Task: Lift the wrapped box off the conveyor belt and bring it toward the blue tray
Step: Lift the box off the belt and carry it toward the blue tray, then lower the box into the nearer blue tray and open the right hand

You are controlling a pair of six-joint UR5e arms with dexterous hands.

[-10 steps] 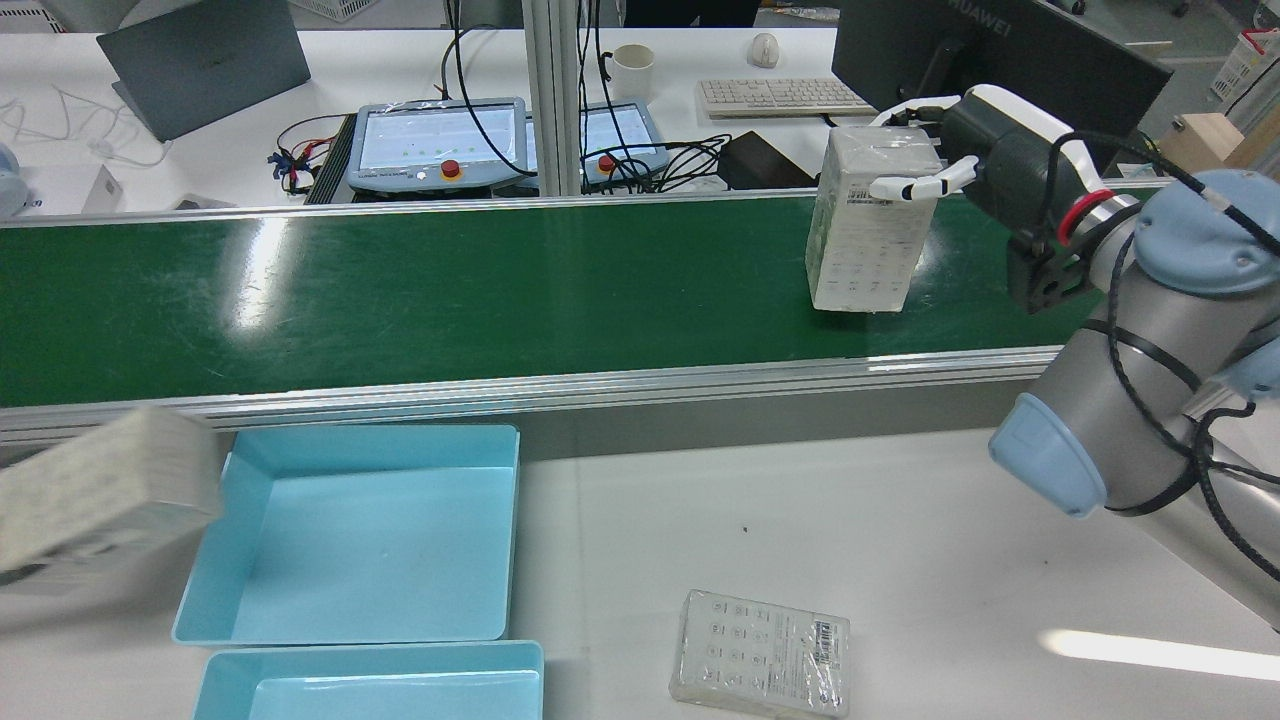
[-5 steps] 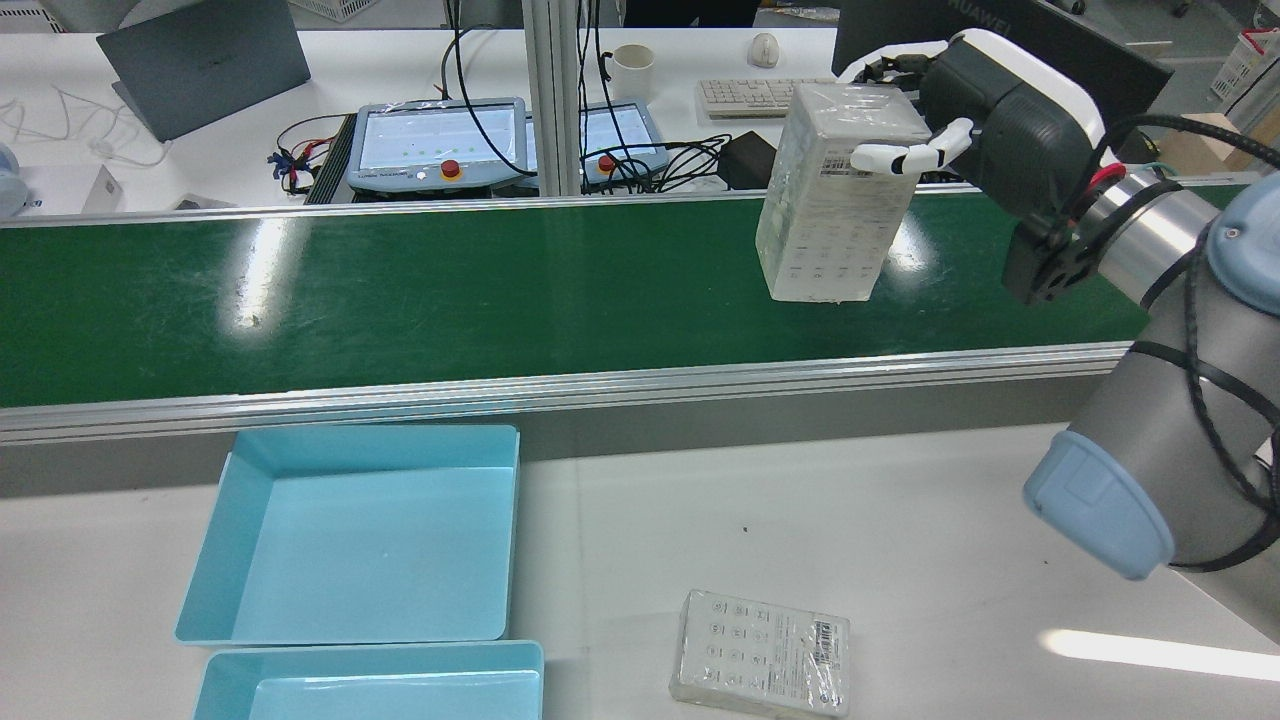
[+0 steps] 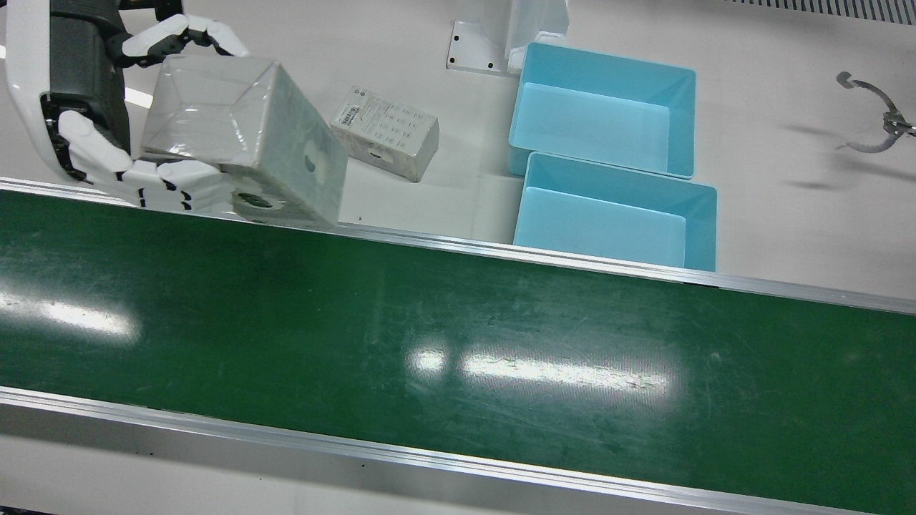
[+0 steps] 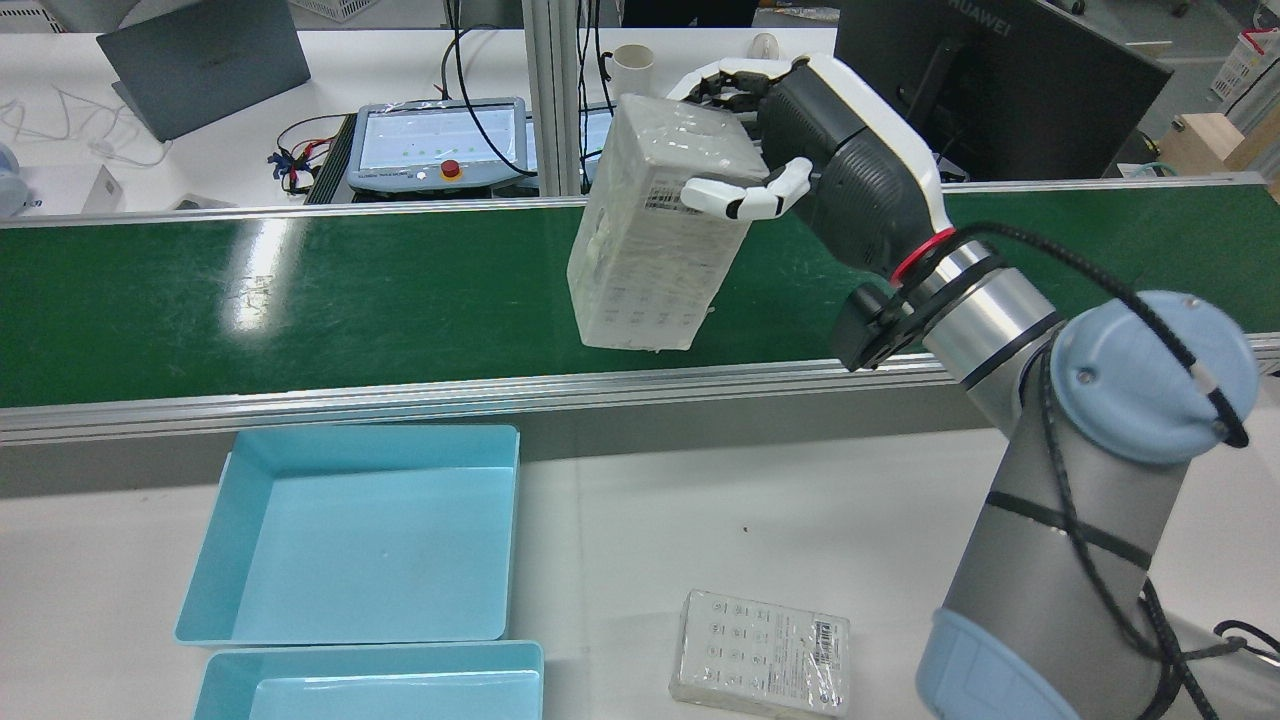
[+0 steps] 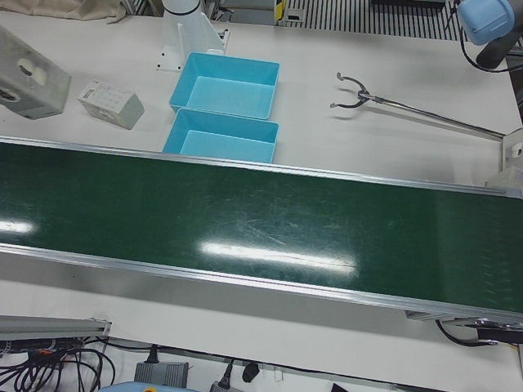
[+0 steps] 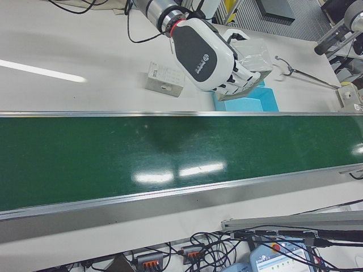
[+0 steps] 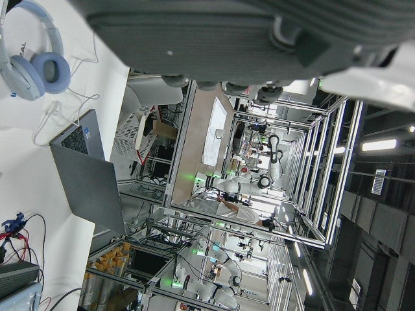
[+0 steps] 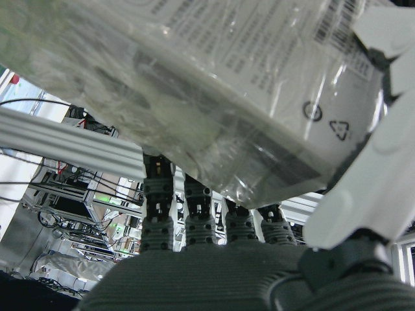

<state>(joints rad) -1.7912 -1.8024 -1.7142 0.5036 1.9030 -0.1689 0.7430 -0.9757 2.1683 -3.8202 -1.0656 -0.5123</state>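
My right hand (image 4: 835, 165) is shut on the wrapped box (image 4: 650, 240), a pale box in clear film. It holds the box in the air, tilted, over the near side of the green conveyor belt (image 4: 300, 290). In the front view the hand (image 3: 79, 107) and box (image 3: 243, 143) hang above the belt's table-side rail. The right hand view shows the box (image 8: 227, 97) against the fingers (image 8: 194, 214). Two blue trays (image 4: 360, 560) (image 4: 380, 690) stand on the white table, left of the box. Only the palm and fingertips of my left hand (image 7: 214, 39) show, in its own view.
A second wrapped box (image 4: 760, 655) lies flat on the table right of the trays, also seen in the front view (image 3: 386, 132). A thin rod with a claw end (image 5: 359, 90) hangs just above the table beyond the trays. The right arm's elbow (image 4: 1140, 380) hangs over the table.
My right hand has carried the box left along the belt and toward its near rail. A blurred box at the left edge one second ago is gone.
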